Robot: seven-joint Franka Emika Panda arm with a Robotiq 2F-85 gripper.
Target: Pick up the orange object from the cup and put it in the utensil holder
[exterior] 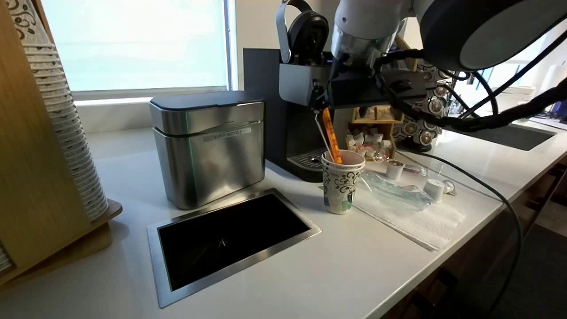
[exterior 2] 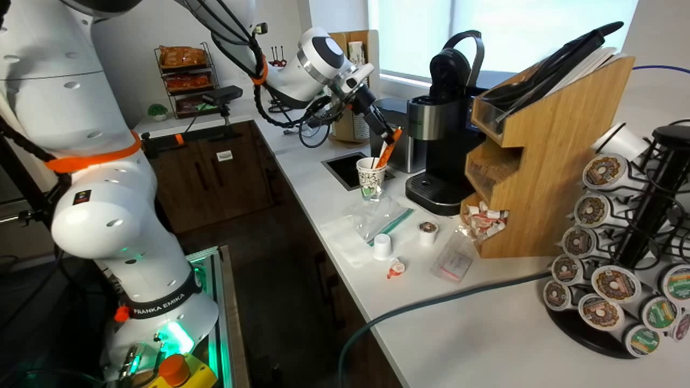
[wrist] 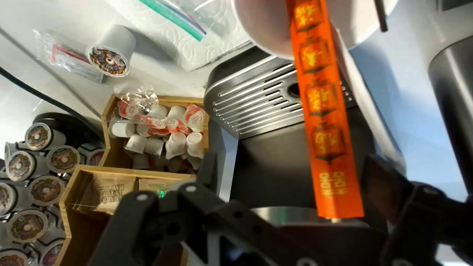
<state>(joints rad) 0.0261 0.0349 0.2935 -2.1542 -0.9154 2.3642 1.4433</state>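
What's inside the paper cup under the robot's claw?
An orange stick and a pale stick lean out. The paper cup hides their lower ends and anything at its bottom.

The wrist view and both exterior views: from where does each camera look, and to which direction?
Wrist view: right behind the hand, looking past it at the orange object, cup and drip tray; only the hand shows.
In an exterior view: beside the cup stack, facing along the counter toward the coffee machine; arm's end and hand show.
In an exterior view: near the pod rack, facing roughly the opposite way; most of the arm with its base shows.
Both exterior views share the cup, coffee machine and window.
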